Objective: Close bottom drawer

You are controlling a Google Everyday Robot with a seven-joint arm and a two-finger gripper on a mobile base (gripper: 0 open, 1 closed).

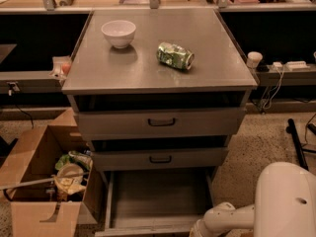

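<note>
The bottom drawer (pixel 157 197) of the grey metal cabinet (pixel 158 68) is pulled far out, showing its flat grey tray. Its front edge (pixel 148 228) lies at the frame's bottom, and its handle is out of view. The middle drawer (pixel 159 158) and top drawer (pixel 160 122) stand slightly out, each with a black handle. My white arm (pixel 224 220) reaches in from the bottom right to the open drawer's front right corner. My gripper is below the frame's bottom edge and out of view.
A white bowl (pixel 118 32) and a crushed green can (pixel 175 55) lie on the cabinet top. An open cardboard box (pixel 47 179) of rubbish stands on the floor left of the drawers. Cables and a power strip (pixel 286 65) are at the right.
</note>
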